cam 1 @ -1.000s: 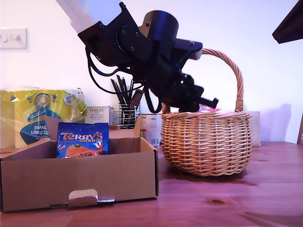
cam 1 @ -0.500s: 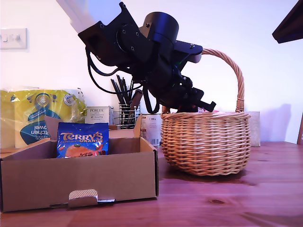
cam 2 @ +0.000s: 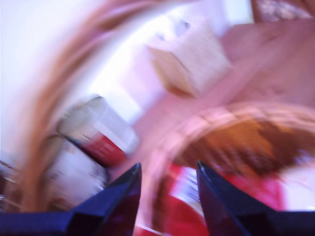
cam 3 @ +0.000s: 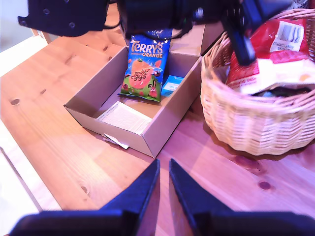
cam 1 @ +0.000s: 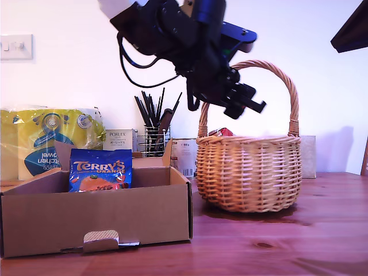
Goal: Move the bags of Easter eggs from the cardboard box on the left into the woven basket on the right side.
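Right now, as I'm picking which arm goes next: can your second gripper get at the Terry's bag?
Probably yes: the Terry's bag stands uncovered in the open box, my second gripper faces it across bare table, and my first gripper is over the basket.

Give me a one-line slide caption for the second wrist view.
Looking down past my second gripper: Terry's Orange bag upright in the cardboard box, red bag in the woven basket.

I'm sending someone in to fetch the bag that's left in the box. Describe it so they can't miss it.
Find the cardboard box at the exterior view's left, beside the woven basket. Propped upright against its back wall is the blue Terry's bag. It is glossy blue with white "Terry's" lettering, unlike the red bag lying in the basket.
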You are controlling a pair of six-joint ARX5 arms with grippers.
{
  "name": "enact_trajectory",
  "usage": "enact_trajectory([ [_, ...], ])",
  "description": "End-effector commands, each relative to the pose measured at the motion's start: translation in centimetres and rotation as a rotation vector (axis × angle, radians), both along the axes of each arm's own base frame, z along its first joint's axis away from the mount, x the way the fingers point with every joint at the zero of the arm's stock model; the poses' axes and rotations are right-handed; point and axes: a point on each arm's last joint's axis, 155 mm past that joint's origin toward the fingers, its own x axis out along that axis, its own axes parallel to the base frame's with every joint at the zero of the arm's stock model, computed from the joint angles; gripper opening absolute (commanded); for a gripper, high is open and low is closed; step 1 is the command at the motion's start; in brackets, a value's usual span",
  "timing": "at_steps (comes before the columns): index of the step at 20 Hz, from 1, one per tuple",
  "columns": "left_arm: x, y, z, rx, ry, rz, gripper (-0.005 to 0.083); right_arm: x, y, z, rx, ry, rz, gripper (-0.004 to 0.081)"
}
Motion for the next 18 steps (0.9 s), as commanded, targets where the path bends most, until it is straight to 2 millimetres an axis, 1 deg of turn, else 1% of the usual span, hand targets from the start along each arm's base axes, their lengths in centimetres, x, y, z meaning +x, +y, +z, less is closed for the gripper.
enact_trajectory([
  [1,-2.0,-0.8,-0.1,0.004,0.045,-0.055,0.0174,0.0,0.2,0.7,0.008,-0.022,0.012,0.0053],
  [3,-3.5,-0.7,-0.4,0.012,0.123,-0.077,0.0020,0.0,0.2,0.8,0.008,-0.023,0.012,0.0053],
  [4,-4.2,-0.5,-0.7,0.008,0.174,-0.081,-0.0017,0.0,0.2,0.8,0.008,-0.024,0.012,0.0053],
  [6,-5.8,0.0,-1.2,-0.008,0.282,-0.099,-0.0019,0.0,0.2,0.8,0.008,-0.025,0.012,0.0053],
  [8,-6.9,0.9,-1.2,-0.031,0.375,-0.111,-0.0019,0.0,0.2,0.8,0.008,-0.024,0.012,0.0053],
  [10,-8.0,1.6,-1.3,-0.044,0.424,-0.138,-0.0019,0.0,0.2,0.7,0.007,-0.022,0.012,0.0053],
  [11,-8.4,2.3,-1.4,-0.042,0.438,-0.141,-0.0019,0.0,0.2,0.8,0.007,-0.022,0.012,0.0053],
  [14,-9.7,5.2,-2.0,-0.044,0.469,-0.143,-0.0019,0.0,0.2,0.7,0.007,-0.022,0.012,0.0053],
  [15,-10.1,6.5,-2.3,-0.044,0.482,-0.146,-0.0019,0.0,0.2,0.8,0.007,-0.023,0.012,0.0053],
  [17,-10.5,9.9,-2.6,-0.063,0.504,-0.134,-0.0019,0.0,0.2,0.8,0.007,-0.023,0.012,0.0053],
  [18,-10.9,11.6,-2.5,-0.062,0.503,-0.156,-0.0019,0.0,0.2,0.7,0.007,-0.022,0.011,0.0053],
])
